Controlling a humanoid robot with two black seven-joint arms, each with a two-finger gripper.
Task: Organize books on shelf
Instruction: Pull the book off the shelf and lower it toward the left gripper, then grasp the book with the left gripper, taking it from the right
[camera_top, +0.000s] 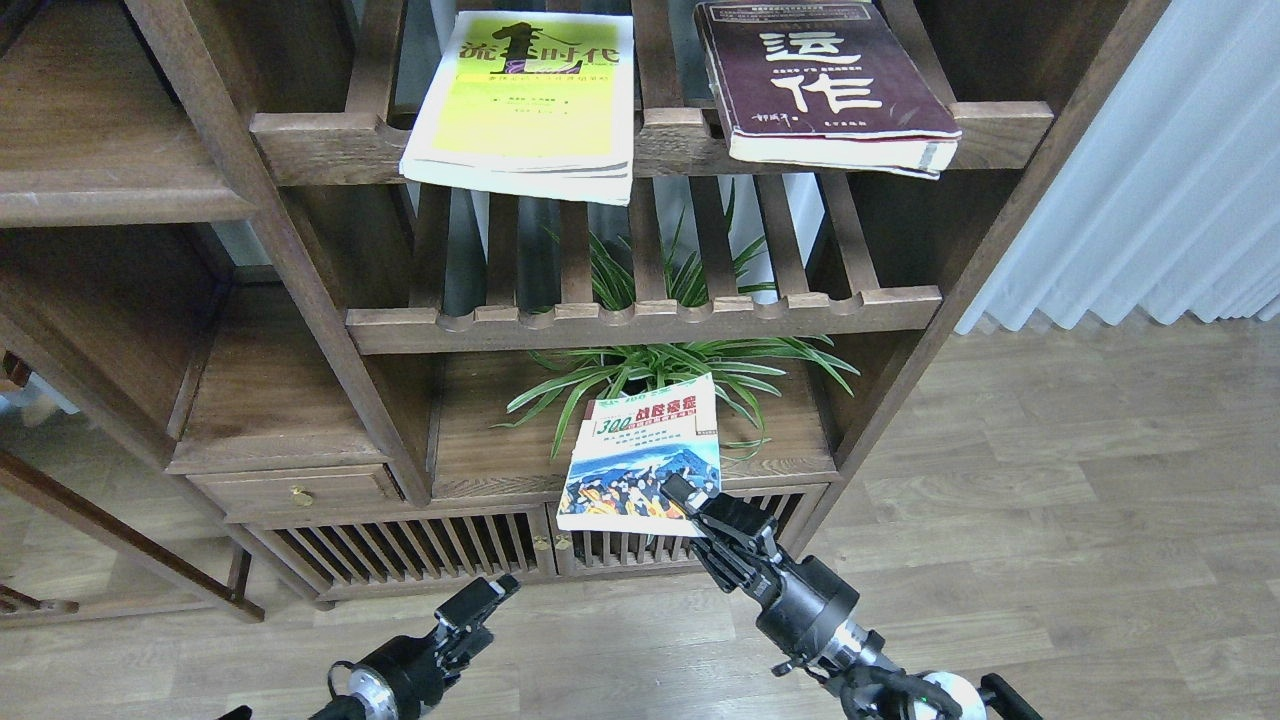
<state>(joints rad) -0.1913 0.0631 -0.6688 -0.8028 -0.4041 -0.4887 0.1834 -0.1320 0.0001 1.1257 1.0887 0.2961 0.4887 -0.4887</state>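
Left gripper (478, 606): nearest to you, low over the floor below the cabinet doors; it is empty, but you cannot tell how its jaws stand.
Right gripper (680, 497): clenched on the lower edge of the cream "300" book (643, 456).
Cream "300" book: held in the air before the spider plant (670, 365), cover towards you.
Spider plant: on the solid wooden ledge under the lower slatted rack (640, 322).
Yellow-green book (525, 95): flat on the upper slatted rack (320, 135), above the plant, overhanging the front rail.
Maroon book (825, 80): on the same rack, right of the yellow-green book.

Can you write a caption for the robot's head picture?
Right claw holds the cream 300 book in front of the plant.
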